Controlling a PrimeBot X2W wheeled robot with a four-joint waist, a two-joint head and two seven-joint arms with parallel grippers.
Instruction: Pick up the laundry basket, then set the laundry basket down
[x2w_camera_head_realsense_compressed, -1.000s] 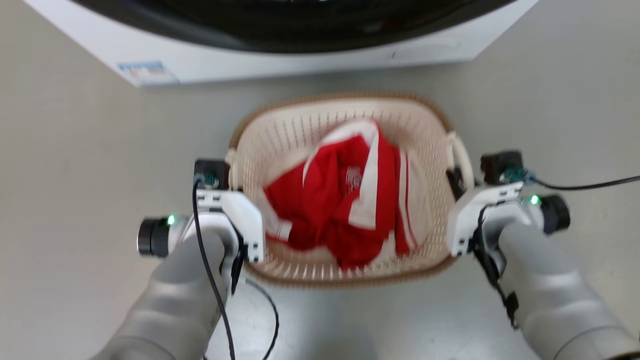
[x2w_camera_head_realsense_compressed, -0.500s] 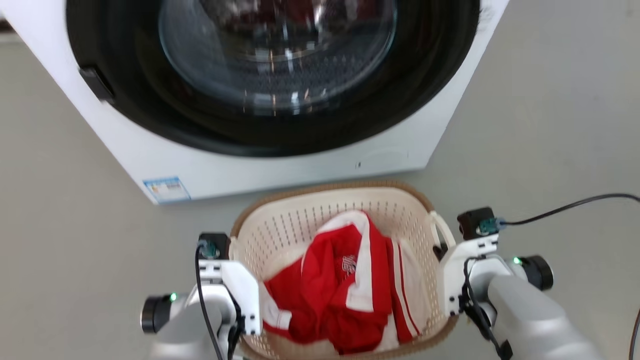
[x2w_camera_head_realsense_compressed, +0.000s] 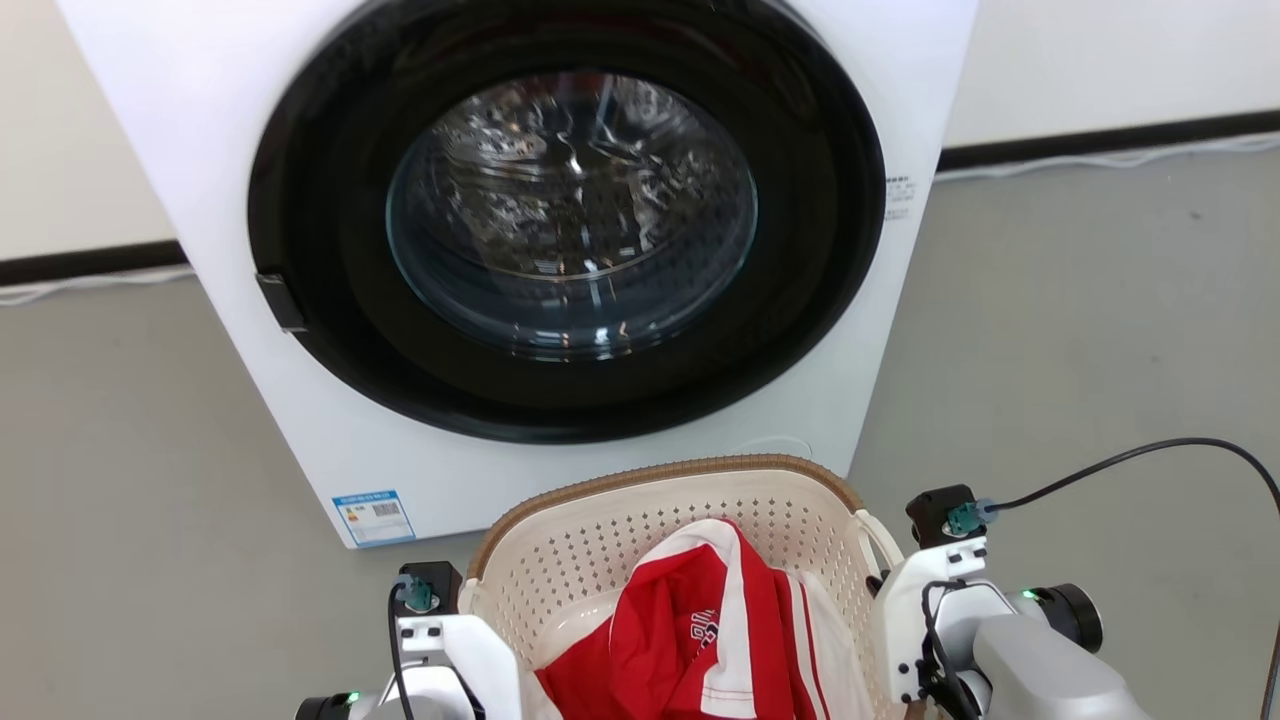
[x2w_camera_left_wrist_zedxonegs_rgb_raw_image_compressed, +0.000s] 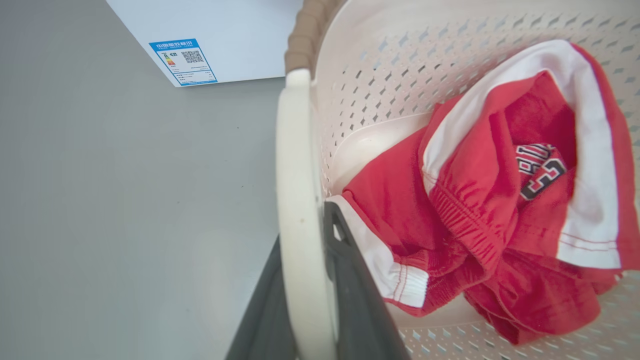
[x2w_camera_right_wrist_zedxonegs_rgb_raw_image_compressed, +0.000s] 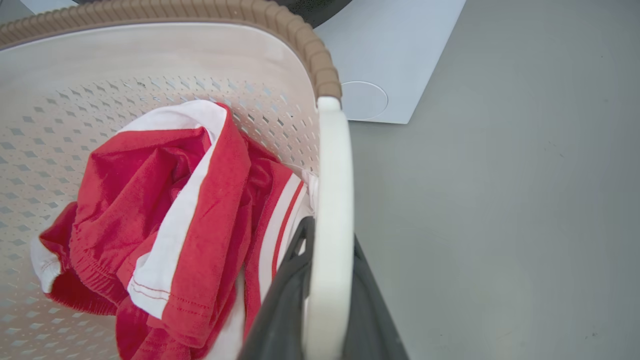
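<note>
The laundry basket (x2w_camera_head_realsense_compressed: 660, 475), cream with perforated walls and a brown woven-look rim, sits at the bottom middle of the head view, just in front of the washer. Red and white clothes (x2w_camera_head_realsense_compressed: 700, 640) lie in it. My left gripper (x2w_camera_left_wrist_zedxonegs_rgb_raw_image_compressed: 302, 235) is shut on the basket's white left loop handle (x2w_camera_left_wrist_zedxonegs_rgb_raw_image_compressed: 295, 165), one dark finger on each side of it. My right gripper (x2w_camera_right_wrist_zedxonegs_rgb_raw_image_compressed: 330, 240) is shut the same way on the right handle (x2w_camera_right_wrist_zedxonegs_rgb_raw_image_compressed: 332, 165). Both wrists (x2w_camera_head_realsense_compressed: 440, 620) (x2w_camera_head_realsense_compressed: 910, 590) flank the basket. It is lifted clear of the floor.
A white front-loading washer (x2w_camera_head_realsense_compressed: 560, 230) with a round dark glass door, shut, stands right behind the basket. Grey floor (x2w_camera_head_realsense_compressed: 1100, 330) spreads to both sides. A black cable (x2w_camera_head_realsense_compressed: 1150, 455) loops from my right wrist. A wall with a dark baseboard (x2w_camera_head_realsense_compressed: 1100, 140) runs behind.
The head camera has swung upward, so the washer door has come into the picture and the basket has dropped to the bottom. Both grippers stay shut on the handles.
</note>
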